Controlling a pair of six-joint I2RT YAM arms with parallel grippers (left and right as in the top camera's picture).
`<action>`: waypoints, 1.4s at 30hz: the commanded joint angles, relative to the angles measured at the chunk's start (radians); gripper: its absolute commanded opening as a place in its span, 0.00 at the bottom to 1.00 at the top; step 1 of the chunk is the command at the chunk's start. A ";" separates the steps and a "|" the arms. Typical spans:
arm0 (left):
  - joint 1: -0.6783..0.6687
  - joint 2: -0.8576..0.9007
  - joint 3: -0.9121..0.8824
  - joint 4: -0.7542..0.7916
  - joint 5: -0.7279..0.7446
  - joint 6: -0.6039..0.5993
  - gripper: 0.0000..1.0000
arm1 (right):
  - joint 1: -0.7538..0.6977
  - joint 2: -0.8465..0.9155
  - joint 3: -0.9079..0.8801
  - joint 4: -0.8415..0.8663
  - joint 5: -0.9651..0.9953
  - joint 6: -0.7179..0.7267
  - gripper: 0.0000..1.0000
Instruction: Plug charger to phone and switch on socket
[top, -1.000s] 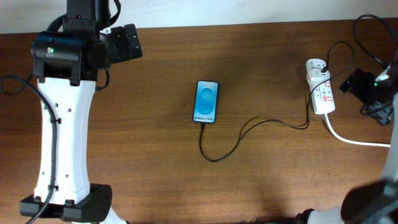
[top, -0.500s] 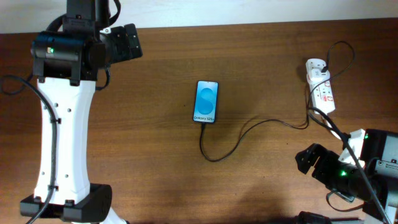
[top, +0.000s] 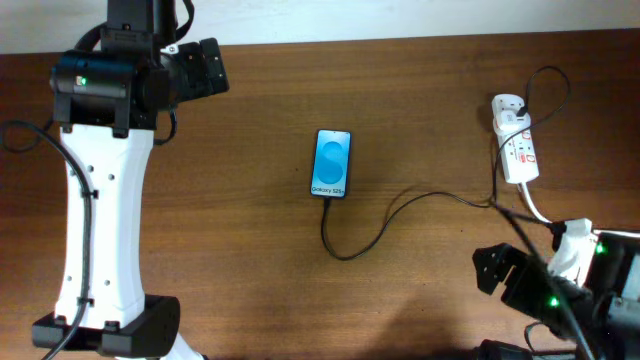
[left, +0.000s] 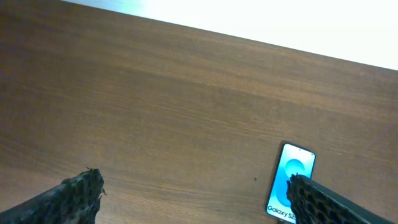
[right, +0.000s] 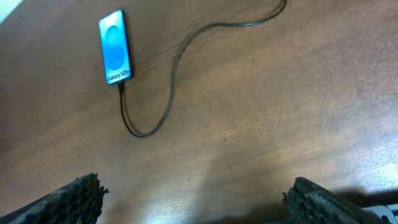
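The phone (top: 332, 164) lies flat mid-table, blue screen up; it also shows in the left wrist view (left: 291, 190) and the right wrist view (right: 115, 46). The thin black charger cable (top: 400, 207) runs from the phone's near end, where its tip sits, in a loop to the white socket strip (top: 516, 148) at the far right; the cable also shows in the right wrist view (right: 174, 68). My left gripper (top: 203, 66) is open and empty at the far left, its fingers wide apart (left: 193, 193). My right gripper (top: 492, 268) is open and empty at the near right (right: 196, 193).
The left arm's white body (top: 100, 220) fills the left side of the table. A thick white cord (top: 540, 213) runs from the socket strip toward the right arm. The table's far edge meets a white wall.
My right arm has pulled back from the socket strip to the near right corner. Phone, cable and left arm have not moved.
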 joint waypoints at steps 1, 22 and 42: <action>-0.002 -0.002 -0.003 0.003 -0.011 0.001 0.99 | 0.007 -0.077 -0.011 0.043 -0.029 -0.061 0.98; -0.002 -0.002 -0.003 0.003 -0.011 0.001 0.99 | 0.291 -0.713 -0.996 1.304 0.028 -0.274 0.98; -0.002 -0.002 -0.003 0.003 -0.011 0.001 0.99 | 0.286 -0.713 -1.168 1.399 0.303 -0.225 0.98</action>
